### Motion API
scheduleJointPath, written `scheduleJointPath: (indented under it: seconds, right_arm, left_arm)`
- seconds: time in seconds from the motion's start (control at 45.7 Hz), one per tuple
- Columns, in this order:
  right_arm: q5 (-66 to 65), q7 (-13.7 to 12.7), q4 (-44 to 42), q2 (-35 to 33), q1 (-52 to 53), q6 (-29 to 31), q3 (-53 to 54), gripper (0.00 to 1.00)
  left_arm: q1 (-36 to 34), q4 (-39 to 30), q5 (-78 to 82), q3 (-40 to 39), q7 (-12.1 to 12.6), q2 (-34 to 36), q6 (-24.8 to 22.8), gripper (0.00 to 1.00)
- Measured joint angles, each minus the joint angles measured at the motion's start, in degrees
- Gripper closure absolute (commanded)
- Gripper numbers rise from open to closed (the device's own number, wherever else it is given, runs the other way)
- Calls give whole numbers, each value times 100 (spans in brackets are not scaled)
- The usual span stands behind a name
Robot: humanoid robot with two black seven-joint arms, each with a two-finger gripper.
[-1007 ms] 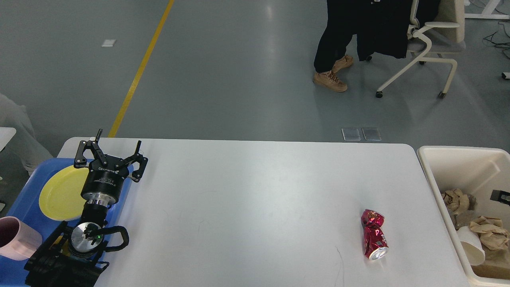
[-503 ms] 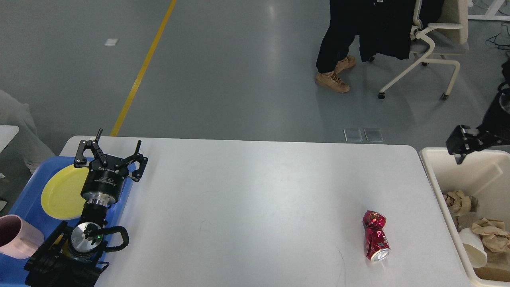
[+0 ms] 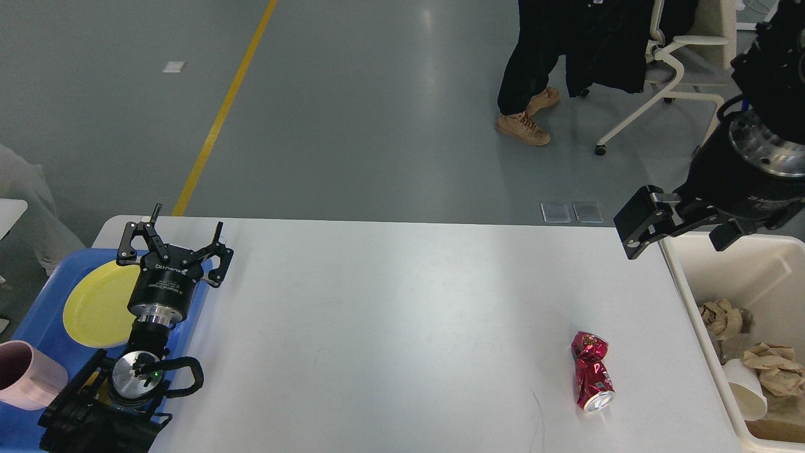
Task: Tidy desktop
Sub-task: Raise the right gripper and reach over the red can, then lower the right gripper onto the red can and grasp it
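Left claw [image 3: 173, 242]: fingers spread, empty, left of frame.
Right claw [image 3: 676, 220]: right edge, state unclear.
Crushed red can [image 3: 591, 371]: lying on tabletop [image 3: 390, 327], lower right.

So the white counter [image 3: 402, 314] has 1 crushed red can [image 3: 591, 371] lying near its right end. Left gripper [image 3: 173, 242] hangs over the blue tray [image 3: 38, 314] by the yellow plate [image 3: 94, 305], jaws spread wide. Right gripper [image 3: 676, 229] hovers above the cream bin [image 3: 692, 283], holding nothing.
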Motion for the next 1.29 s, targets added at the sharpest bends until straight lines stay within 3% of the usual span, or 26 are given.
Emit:
scheduleJointPath:
  seconds: [0.328, 0.503, 0.766, 1.05, 1.291]
  right_arm:
    - [-13, -1, -37, -3, -450, -257, -42, 0]
    - [-27, -13, -485, 32, -1623, -622, 462, 0]
    - [-37, -25, -1251, 211, -3800, -1959, 960, 0]
    - [-39, -27, -2460, 561, -5400, -2239, 1218, 0]
    - [-45, -20, -2781, 750, -6147, -2692, 1221, 0]
  left_arm:
    - [0, -6, 4, -1, 9, 0, 0, 4]
    - [-1, -6, 4, -2, 9, 0, 0, 4]
    - [-2, -6, 4, -2, 9, 0, 0, 4]
    - [-3, -6, 4, -2, 9, 0, 0, 4]
    - [-3, -6, 4, -2, 8, 0, 0, 4]
